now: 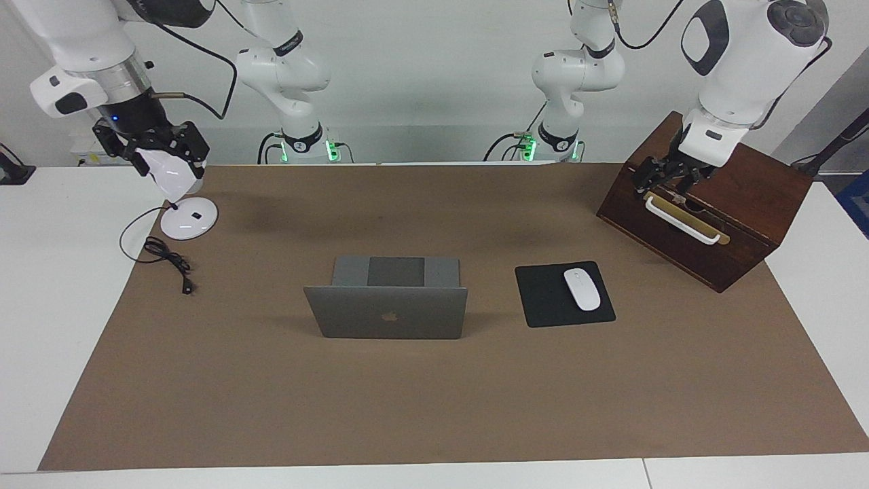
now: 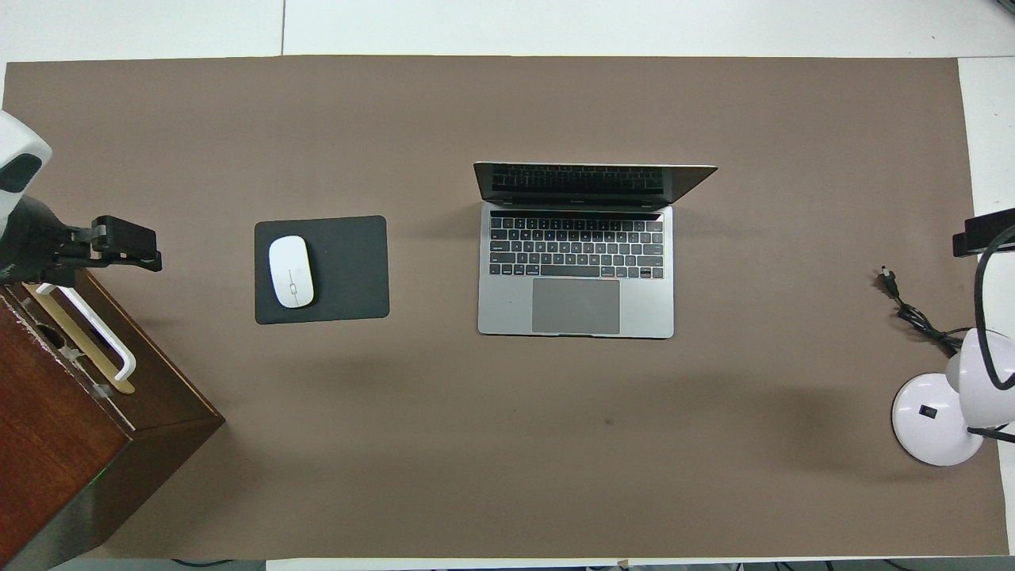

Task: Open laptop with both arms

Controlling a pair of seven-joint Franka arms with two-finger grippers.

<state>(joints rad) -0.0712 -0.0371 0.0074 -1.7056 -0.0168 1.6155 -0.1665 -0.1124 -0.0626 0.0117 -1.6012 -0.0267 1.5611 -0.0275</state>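
Overhead: laptop (image 2: 576, 305) lies open mid-table — well apart from left gripper (image 1: 669, 180).

**Where everything sits around the laptop**

My slim silver-grey laptop (image 2: 576, 270) stands open mid-table on the brown mat (image 2: 507, 444). Beside it, toward my left arm's end, lies the black mouse pad (image 2: 333, 270) with the white mouse (image 2: 290, 271) on it; past that, the dark wooden box (image 2: 71, 412). Toward my right arm's end stand the white desk lamp (image 2: 936, 416) and its black cable (image 2: 912, 313).
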